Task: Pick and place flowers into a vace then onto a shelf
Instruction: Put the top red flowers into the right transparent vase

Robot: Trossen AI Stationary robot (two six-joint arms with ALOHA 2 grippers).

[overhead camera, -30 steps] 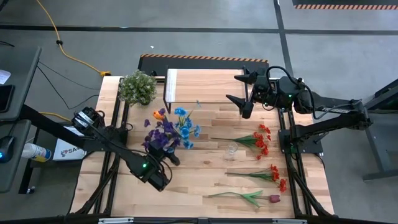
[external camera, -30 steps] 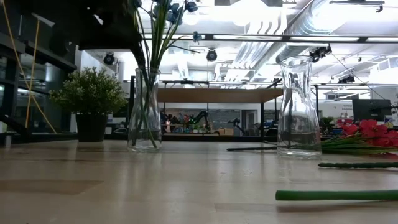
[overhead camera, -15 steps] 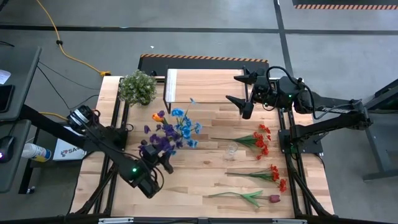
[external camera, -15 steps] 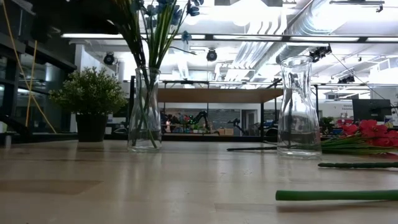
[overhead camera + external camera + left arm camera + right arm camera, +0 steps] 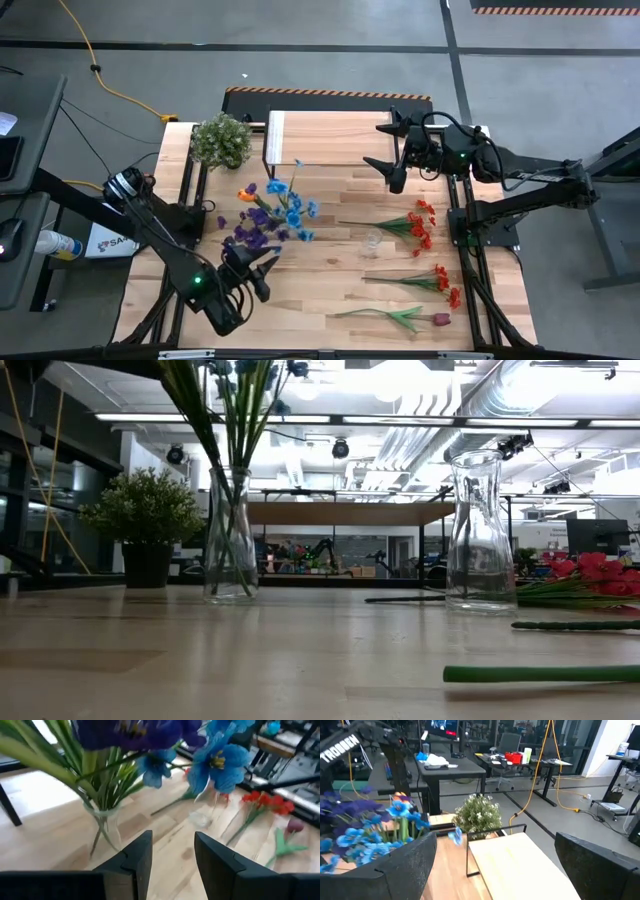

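**Inspector:** Start at the near edge.

**Assistant:** Loose artificial red-bloomed flowers [image 5: 420, 225] with long green stems lie flat on the right of the wooden tabletop [image 5: 330, 290], near an empty clear glass carafe [image 5: 481, 530]. They appear laid out for later picking.

**Inspector:** The left arm?

**Assistant:** The left gripper [image 5: 258, 272] sits low at the near-left, its dark fingers [image 5: 137, 862] apart with nothing between them. Just ahead stands the clear glass vase [image 5: 231, 538] holding the blue, purple and orange flowers [image 5: 270, 212], upright on the table and free of the claw. I judge this bunch is loaded and the vase awaits lifting.

**Inspector:** Is it touching the vase?

**Assistant:** The wrist view shows a gap, though it is blurred, so I would not swear to it.

**Inspector:** Farther back?

**Assistant:** The right gripper [image 5: 390, 150] hangs above the far right, jaws wide and empty, seemingly waiting. Behind, the low light-wood shelf on thin black legs [image 5: 320, 138] is bare, beside a bushy pale-green potted plant [image 5: 221, 140].
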